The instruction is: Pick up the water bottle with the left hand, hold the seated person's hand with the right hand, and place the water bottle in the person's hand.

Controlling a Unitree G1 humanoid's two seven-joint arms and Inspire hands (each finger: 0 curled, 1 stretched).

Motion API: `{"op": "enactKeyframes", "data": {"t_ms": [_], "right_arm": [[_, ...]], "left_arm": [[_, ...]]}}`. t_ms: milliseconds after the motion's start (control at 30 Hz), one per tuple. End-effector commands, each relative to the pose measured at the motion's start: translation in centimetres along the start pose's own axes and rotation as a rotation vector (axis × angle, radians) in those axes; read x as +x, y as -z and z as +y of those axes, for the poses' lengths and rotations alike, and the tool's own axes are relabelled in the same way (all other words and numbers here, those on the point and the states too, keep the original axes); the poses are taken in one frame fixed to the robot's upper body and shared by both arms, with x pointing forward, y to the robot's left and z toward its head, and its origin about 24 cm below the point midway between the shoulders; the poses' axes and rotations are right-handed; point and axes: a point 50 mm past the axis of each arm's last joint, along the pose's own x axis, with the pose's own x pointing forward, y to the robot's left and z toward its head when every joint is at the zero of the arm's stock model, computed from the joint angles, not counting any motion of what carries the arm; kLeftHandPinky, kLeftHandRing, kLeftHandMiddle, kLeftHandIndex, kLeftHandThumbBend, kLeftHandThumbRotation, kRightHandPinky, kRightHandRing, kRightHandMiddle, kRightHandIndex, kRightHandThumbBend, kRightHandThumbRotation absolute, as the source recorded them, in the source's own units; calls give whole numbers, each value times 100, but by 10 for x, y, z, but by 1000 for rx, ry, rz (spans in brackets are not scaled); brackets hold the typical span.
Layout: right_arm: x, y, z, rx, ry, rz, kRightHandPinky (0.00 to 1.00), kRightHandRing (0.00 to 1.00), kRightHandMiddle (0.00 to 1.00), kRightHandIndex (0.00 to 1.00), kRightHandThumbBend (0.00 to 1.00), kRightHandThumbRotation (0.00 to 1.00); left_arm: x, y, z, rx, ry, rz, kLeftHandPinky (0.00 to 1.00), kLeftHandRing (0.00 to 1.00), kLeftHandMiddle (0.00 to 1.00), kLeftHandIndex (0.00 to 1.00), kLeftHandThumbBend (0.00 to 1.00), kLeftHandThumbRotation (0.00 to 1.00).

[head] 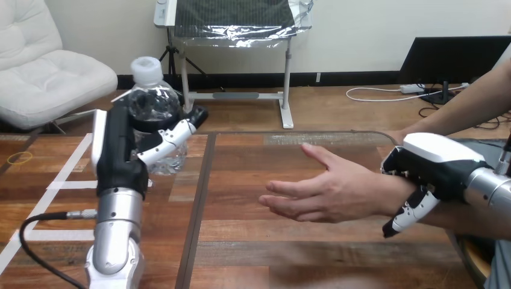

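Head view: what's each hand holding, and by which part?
Left hand: water bottle, fingers round its body, below the cap. Right hand: curled round the person's wrist.

Clear water bottle (pixel 150 96) with white cap, upright at the left of the bench (pixel 253 241), wrapped by the left hand (pixel 120 144). Open person's hand (pixel 337 189) above mid-bench, thumb up, fingers pointing left, wrist clasped by the right hand (pixel 437 162).

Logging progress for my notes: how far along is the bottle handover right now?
Done: left hand is curled round the water bottle; right hand clasps the person's wrist. In hand: carrying the bottle across. Left: the person's hand lies open and empty, well apart from the bottle.
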Motion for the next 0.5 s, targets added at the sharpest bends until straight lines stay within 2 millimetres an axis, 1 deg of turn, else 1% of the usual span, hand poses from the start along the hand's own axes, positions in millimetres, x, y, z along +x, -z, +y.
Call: {"op": "enactKeyframes", "data": {"t_ms": [0, 467], "right_arm": [[-2, -5, -40, -25, 117, -3, 21, 26, 34, 36, 89, 15], [0, -12, -42, -17, 121, -16, 25, 29, 36, 37, 89, 17]], "left_arm": [[26, -23, -8, -3, 37, -120, 27, 32, 36, 43, 58, 0], [39, -16, -18, -13, 57, -95, 27, 31, 36, 43, 57, 0]]}}
